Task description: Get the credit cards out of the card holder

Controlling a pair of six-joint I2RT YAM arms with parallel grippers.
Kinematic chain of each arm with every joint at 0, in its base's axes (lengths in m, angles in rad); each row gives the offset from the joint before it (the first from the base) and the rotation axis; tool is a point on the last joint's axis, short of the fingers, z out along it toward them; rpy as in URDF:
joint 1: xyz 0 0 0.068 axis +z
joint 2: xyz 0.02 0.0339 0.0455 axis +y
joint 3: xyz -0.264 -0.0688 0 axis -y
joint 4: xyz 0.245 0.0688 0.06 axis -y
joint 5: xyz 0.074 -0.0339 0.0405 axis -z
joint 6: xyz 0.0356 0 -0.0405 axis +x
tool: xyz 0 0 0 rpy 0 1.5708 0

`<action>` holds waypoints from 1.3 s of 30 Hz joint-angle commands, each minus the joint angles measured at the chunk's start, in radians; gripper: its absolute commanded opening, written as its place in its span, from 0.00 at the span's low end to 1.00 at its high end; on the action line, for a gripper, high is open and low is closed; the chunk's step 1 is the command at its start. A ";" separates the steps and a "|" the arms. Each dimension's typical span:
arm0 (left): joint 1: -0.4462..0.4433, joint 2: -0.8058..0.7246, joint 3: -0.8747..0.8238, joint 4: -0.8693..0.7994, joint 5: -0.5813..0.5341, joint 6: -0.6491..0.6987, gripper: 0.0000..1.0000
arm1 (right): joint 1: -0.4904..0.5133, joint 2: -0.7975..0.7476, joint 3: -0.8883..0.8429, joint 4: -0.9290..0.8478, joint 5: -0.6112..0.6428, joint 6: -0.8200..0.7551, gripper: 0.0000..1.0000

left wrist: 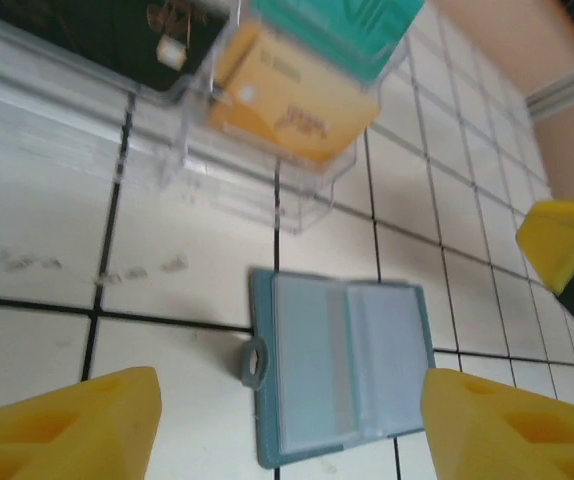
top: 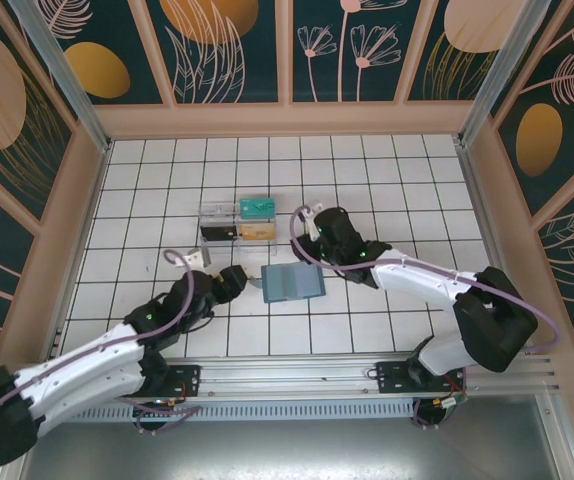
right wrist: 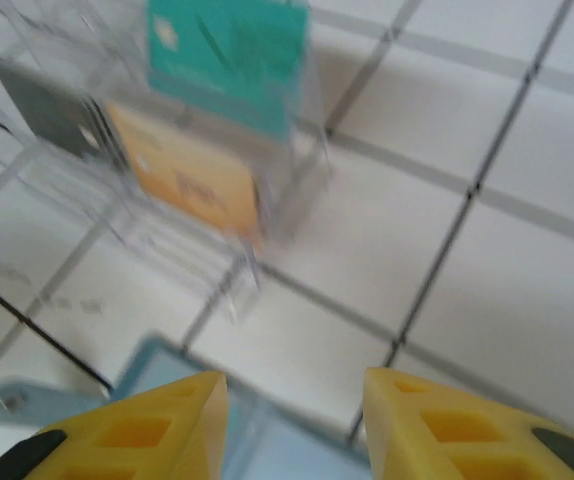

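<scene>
1. The left hand [left wrist: 289, 405] has its two yellow fingers [left wrist: 77, 425] wide apart. Nothing is between them.
2. The right hand [right wrist: 292, 388] has its fingers apart too, and it holds nothing. Its picture is blurry.
3. The card holder [top: 293, 283] lies open and flat near the middle of the table [top: 407, 180], a bit closer to the near edge. The left hand is just beside its left side. The right hand is up by its far right corner.
4. A small grey strap [left wrist: 254, 362] sticks out from the card holder's left side.
5. A clear box [top: 225, 214] stands just past the card holder, toward the far edge.
6. The credit cards are in that box. The teal card [top: 257, 207] is farthest back, the orange card [top: 258, 230] is in front of it, and the black card [top: 214, 232] is on the left.
</scene>
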 commanded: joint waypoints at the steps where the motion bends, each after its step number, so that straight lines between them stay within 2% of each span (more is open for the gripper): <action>1: 0.000 0.123 0.039 0.158 0.130 -0.012 0.61 | -0.009 -0.065 -0.091 0.013 -0.023 0.220 0.41; 5: -0.030 0.269 0.064 0.241 0.181 -0.019 0.52 | -0.024 -0.112 -0.208 0.042 -0.023 0.335 0.39; 9: -0.068 0.391 0.116 0.243 0.171 -0.010 0.49 | -0.032 -0.106 -0.278 0.097 -0.068 0.383 0.37; 15: -0.082 0.525 0.166 0.236 0.174 -0.010 0.46 | -0.033 -0.034 -0.292 0.146 -0.108 0.398 0.34; 22: -0.081 0.603 0.197 0.184 0.137 -0.007 0.42 | -0.032 -0.005 -0.299 0.156 -0.097 0.402 0.34; 39: -0.082 0.730 0.220 0.269 0.213 0.007 0.40 | -0.032 0.022 -0.308 0.165 -0.113 0.420 0.33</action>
